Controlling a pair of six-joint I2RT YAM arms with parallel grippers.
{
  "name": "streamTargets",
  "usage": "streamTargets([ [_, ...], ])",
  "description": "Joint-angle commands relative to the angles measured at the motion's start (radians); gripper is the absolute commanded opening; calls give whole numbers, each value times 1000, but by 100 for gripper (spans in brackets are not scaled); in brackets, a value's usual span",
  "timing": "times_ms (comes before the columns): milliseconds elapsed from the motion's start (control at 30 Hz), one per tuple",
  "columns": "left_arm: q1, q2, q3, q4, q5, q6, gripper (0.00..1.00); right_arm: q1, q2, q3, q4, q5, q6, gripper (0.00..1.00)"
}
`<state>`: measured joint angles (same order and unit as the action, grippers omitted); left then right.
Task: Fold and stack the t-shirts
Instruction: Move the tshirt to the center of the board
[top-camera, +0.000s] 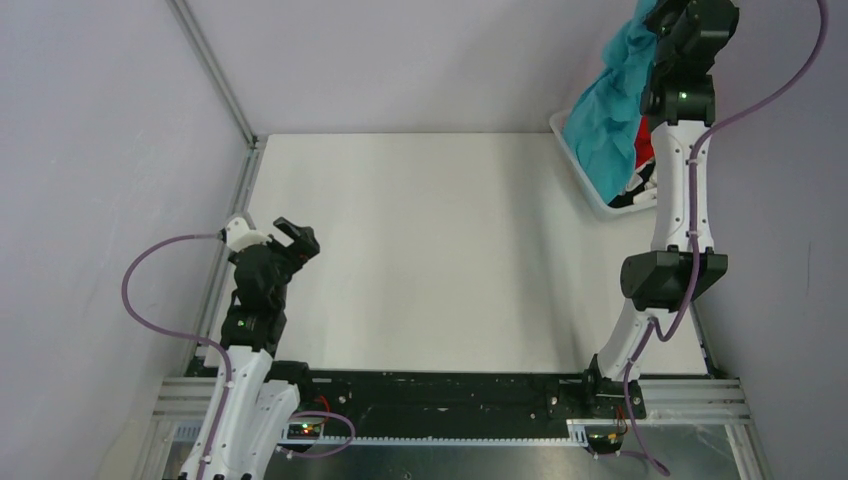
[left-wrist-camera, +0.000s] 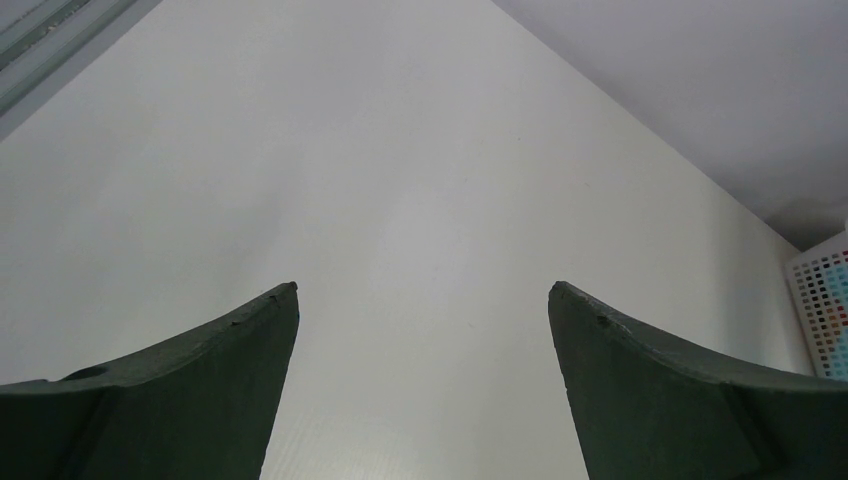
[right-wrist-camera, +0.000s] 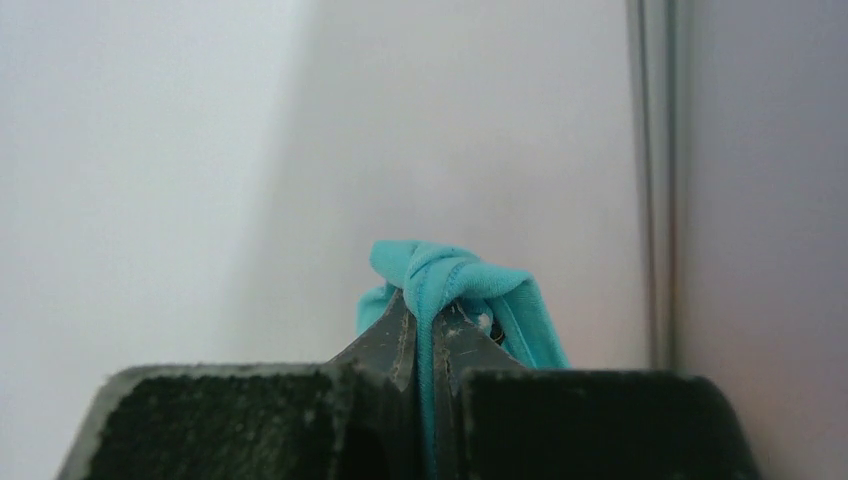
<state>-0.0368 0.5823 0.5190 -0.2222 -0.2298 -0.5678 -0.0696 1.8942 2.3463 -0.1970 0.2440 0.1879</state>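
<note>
Your right gripper (right-wrist-camera: 425, 330) is pinching the teal t-shirt (top-camera: 608, 125) over the basket (top-camera: 583, 188) at the worktop's (top-camera: 450, 250) 1 o'clock corner, your left gripper (left-wrist-camera: 423, 290) hovering spread at 8 o'clock.

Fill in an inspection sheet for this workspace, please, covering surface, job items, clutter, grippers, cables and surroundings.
Surface: white matte tabletop, bare except the white perforated plastic basket at its far right corner.
Job's things: teal cloth t-shirt raised, lower end in the basket; red cloth shirt inside.
Clutter: nothing seen.
Grippers: left gripper open, empty; right gripper shut on the teal t-shirt.
Cables: purple cables loop in the air, away from the cloth.
Surroundings: grey walls, aluminium frame rail.
</note>
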Motion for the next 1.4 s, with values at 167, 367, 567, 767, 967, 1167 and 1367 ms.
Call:
streamTargets([
  [167, 6, -10, -8, 15, -9, 20, 98, 4, -108, 111, 442, -308, 219, 0],
  [367, 5, 2, -3, 15, 0, 21, 98, 165, -151, 152, 440, -417, 117, 0],
  [567, 5, -7, 3, 15, 20, 22, 98, 320, -251, 21, 414, -473, 120, 0],
  [767, 5, -2, 56, 1, 58, 1, 98, 508, -286, -6, 229, -483, 120, 0],
  [967, 5, -32, 62, -31, 95, -90, 98, 633, -463, -303, 128, -277, 106, 0],
  [1167, 5, -62, -4, -64, 190, -191, 98, 616, -721, -957, 178, -75, 251, 0],
  [1367, 2, -12, -92, -91, 269, -231, 98, 428, -750, -1487, 54, -16, 443, 20],
])
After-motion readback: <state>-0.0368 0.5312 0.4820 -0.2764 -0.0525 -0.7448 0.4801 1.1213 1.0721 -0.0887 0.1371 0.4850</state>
